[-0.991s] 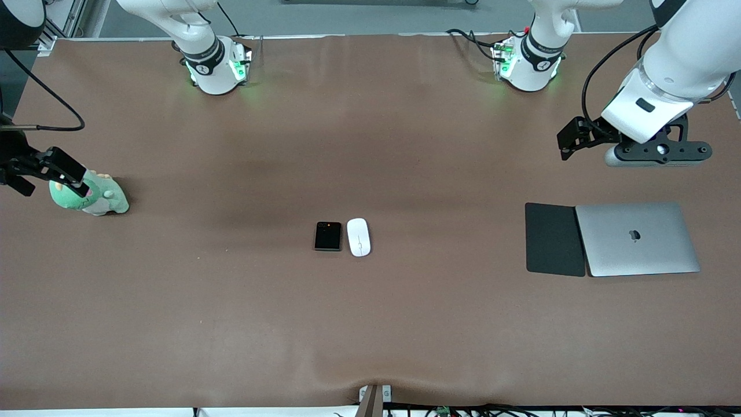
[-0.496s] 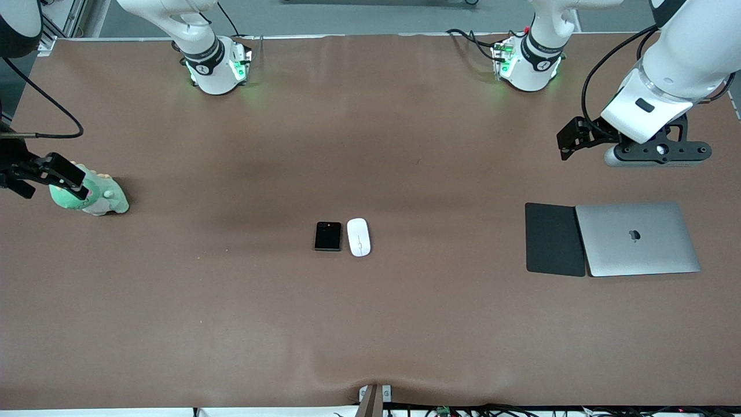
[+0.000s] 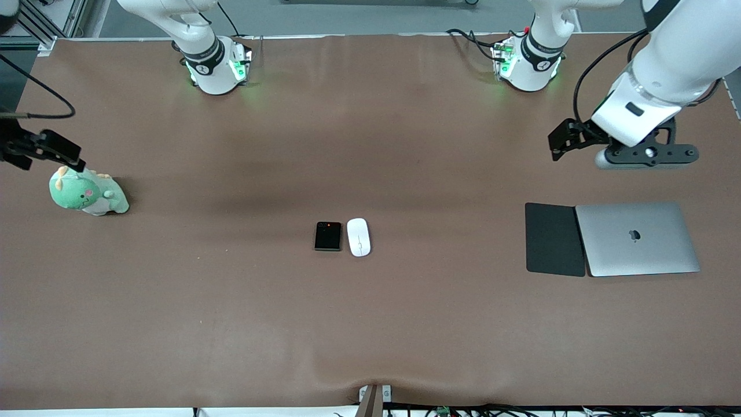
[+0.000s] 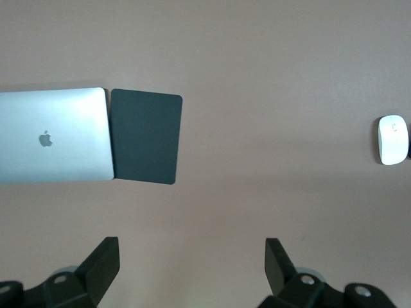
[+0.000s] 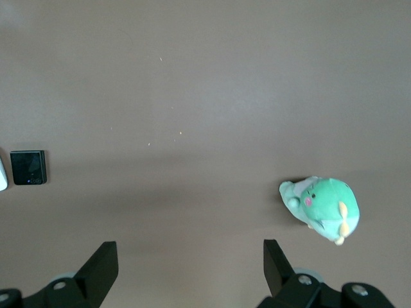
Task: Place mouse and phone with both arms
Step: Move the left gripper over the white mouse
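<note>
The black phone [image 3: 328, 236] and the white mouse [image 3: 359, 237] lie side by side on the brown table near its middle, with the phone toward the right arm's end. In the left wrist view the mouse [image 4: 392, 140] sits at the picture's edge; the right wrist view shows the phone [image 5: 29, 167]. My left gripper [image 3: 564, 141] hangs open and holds nothing, up in the air at the left arm's end near the black pad. My right gripper [image 3: 51, 148] is open and holds nothing too, over the table by the green plush toy. Both pairs of jaws, left [image 4: 192, 256] and right [image 5: 191, 256], stand wide over bare table.
A closed silver laptop [image 3: 637, 238] lies at the left arm's end with a flat matte black pad [image 3: 554, 238] beside it. A green plush toy [image 3: 87, 196] sits at the right arm's end. The two arm bases [image 3: 217, 63] [image 3: 527, 61] stand along the table's back edge.
My right gripper has drawn back from the plush toy, which now shows whole. My left arm has shifted a little toward the table's middle. Phone and mouse have not moved.
</note>
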You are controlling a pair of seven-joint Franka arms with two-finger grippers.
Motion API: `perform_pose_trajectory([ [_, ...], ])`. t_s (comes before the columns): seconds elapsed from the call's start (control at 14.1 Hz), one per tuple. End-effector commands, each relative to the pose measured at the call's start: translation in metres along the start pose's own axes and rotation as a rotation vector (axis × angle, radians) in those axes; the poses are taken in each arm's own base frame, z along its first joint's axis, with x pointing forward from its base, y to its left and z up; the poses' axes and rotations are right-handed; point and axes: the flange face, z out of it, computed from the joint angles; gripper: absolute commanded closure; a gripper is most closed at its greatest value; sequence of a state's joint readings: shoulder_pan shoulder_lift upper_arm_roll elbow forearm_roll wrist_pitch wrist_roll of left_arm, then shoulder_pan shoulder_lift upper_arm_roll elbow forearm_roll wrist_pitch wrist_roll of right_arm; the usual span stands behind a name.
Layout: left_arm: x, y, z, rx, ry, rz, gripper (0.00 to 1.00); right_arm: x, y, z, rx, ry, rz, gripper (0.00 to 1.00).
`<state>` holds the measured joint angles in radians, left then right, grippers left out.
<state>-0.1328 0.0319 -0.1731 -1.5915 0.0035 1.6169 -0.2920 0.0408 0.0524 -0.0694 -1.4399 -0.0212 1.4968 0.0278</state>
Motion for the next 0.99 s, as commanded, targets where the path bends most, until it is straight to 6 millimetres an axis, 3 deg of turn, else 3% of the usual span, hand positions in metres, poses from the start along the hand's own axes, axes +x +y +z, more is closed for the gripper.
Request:
perform_pose_trajectory([
  [0.0,0.017,0.040,0.012,-0.020,-0.021,0.018,0.00,-0.005,0.009,-0.012,-0.012,-0.014,0.010,0.00],
  [0.14,0.030,0.077,0.031,-0.026,-0.040,0.022,0.00,-0.010,0.017,-0.010,-0.017,-0.048,0.020,0.00],
  [0.35,0.041,0.128,0.067,-0.045,-0.035,0.045,0.00,-0.014,0.058,-0.020,0.013,-0.031,0.073,0.00],
  [0.5,0.050,0.158,0.099,-0.064,-0.014,0.001,0.00,-0.016,0.076,-0.024,0.037,-0.023,0.020,0.00],
  [0.78,0.049,0.217,0.166,0.016,0.045,-0.041,0.00,-0.026,0.109,-0.027,0.064,-0.044,-0.059,0.00],
  [0.92,0.047,0.235,0.193,0.029,0.053,-0.069,0.00,-0.035,0.131,-0.025,0.074,-0.071,-0.117,0.00],
])
